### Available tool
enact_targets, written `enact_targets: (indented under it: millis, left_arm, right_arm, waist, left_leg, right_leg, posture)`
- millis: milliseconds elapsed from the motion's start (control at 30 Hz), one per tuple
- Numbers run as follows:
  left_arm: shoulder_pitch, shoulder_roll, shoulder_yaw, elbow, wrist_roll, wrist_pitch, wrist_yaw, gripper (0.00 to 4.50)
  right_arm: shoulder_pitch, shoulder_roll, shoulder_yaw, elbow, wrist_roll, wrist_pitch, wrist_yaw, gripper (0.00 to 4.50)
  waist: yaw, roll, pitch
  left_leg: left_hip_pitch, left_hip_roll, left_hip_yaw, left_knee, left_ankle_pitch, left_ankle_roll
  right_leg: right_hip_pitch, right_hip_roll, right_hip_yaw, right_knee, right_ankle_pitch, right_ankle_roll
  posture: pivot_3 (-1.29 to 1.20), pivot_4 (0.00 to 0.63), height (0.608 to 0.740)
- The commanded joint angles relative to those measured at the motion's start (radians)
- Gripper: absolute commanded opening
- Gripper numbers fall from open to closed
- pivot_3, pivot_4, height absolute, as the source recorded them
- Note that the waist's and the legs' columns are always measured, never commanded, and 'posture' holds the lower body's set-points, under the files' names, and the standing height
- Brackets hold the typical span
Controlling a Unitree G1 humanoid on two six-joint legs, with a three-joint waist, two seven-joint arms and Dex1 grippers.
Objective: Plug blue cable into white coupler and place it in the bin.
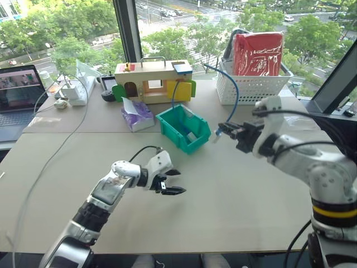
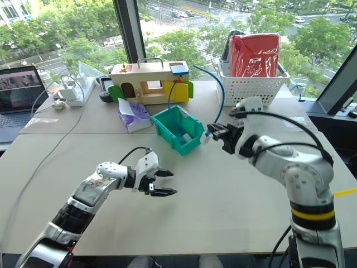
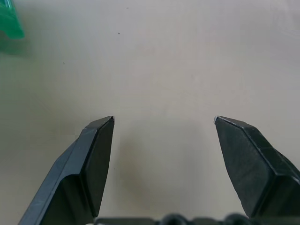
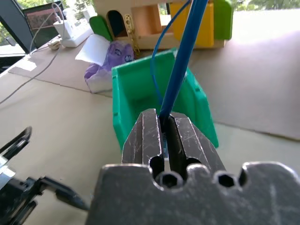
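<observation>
Just right of the bin, right fingers pinch the cable; left fingers released. Risk: springy cable drags out over the low lip.

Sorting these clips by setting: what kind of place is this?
Probably an office or lab several floors up: a table set against big windows overlooking trees and streets, with an open laptop at one edge.

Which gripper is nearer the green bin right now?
Right. The right gripper hangs just beside the bin, level with its front lip and shut on the blue cable. The left gripper hovers open over bare table, well in front of the bin.
</observation>
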Motion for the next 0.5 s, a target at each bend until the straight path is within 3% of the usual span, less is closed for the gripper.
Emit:
enact_targets:
  millis: [33,167,333,400,500]
  left_arm:
    - [0.058,0.043,0.078,-0.045,0.011,-0.045,0.055,3.65]
    - [0.121,0.036,0.139,-0.109,-0.004,-0.019,0.144,3.65]
    - [0.207,0.040,0.174,-0.206,-0.015,0.021,0.208,3.65]
    - [0.254,0.040,0.198,-0.253,-0.020,0.042,0.243,3.70]
    - [0.296,0.039,0.229,-0.300,-0.029,0.064,0.282,3.70]
  right_arm:
    - [-0.152,0.044,0.137,0.226,-0.228,-0.179,0.214,0.00]
    - [-0.297,0.150,0.259,0.538,-0.449,-0.393,0.380,0.00]
    - [-0.394,0.236,0.275,0.777,-0.571,-0.517,0.514,0.00]
    - [-0.416,0.253,0.273,0.827,-0.604,-0.539,0.559,0.87]
    - [-0.448,0.275,0.245,0.875,-0.629,-0.561,0.601,1.74]
  waist:
    - [0.002,0.000,0.000]
    - [0.002,0.000,0.000]
    - [0.010,0.001,0.002]
    - [0.005,0.001,0.003]
    - [0.005,0.002,0.003]
  left_leg:
    - [0.000,0.000,-0.001,-0.001,0.000,0.000]
    - [0.002,0.001,0.000,-0.001,0.000,0.000]
    - [-0.001,0.001,-0.001,-0.002,0.000,0.000]
    - [-0.003,0.000,-0.002,-0.001,0.000,-0.001]
    - [-0.002,0.000,-0.001,-0.002,0.000,-0.001]
  right_leg:
    - [0.000,0.000,0.000,0.001,0.000,0.000]
    - [0.000,0.001,-0.001,0.001,0.000,0.000]
    - [-0.001,0.001,-0.001,0.001,0.000,-0.001]
    - [-0.002,0.000,-0.002,0.001,0.000,-0.001]
    - [-0.003,-0.001,-0.002,0.002,0.000,-0.001]
  posture:
    - [0.00,0.150,0.740]
    - [0.00,0.150,0.740]
    - [0.00,0.150,0.740]
    - [0.00,0.150,0.740]
    - [0.00,0.150,0.740]
